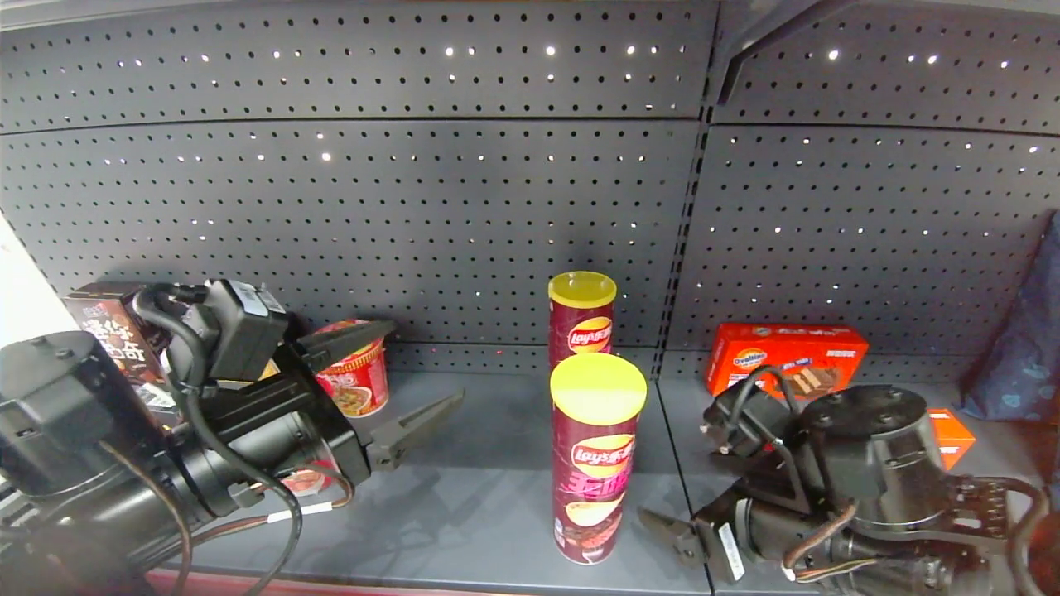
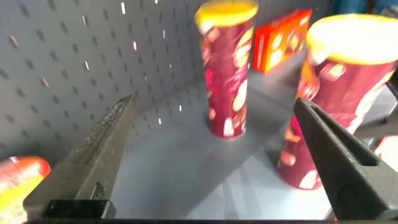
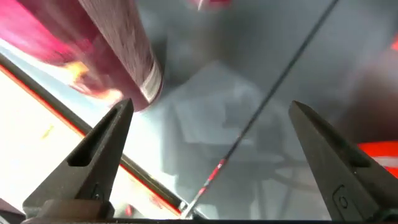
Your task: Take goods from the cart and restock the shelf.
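Shelf [image 1: 464, 513] bears two lidded chip cans [image 1: 595, 455], noodle cup [image 1: 358, 377], orange box [image 1: 782, 356].

The dark box [image 1: 106, 321] (far left) is half hidden.

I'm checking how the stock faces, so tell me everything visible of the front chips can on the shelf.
The front chips can is a tall dark red tube, seemingly cardboard, with a closed flat yellow lid and chip pictures on its side. It stands upright near the front edge of the grey shelf, before a matching second can, apart from it. The open right gripper sits low beside its base; no contact shows. Only the shelf touches it.
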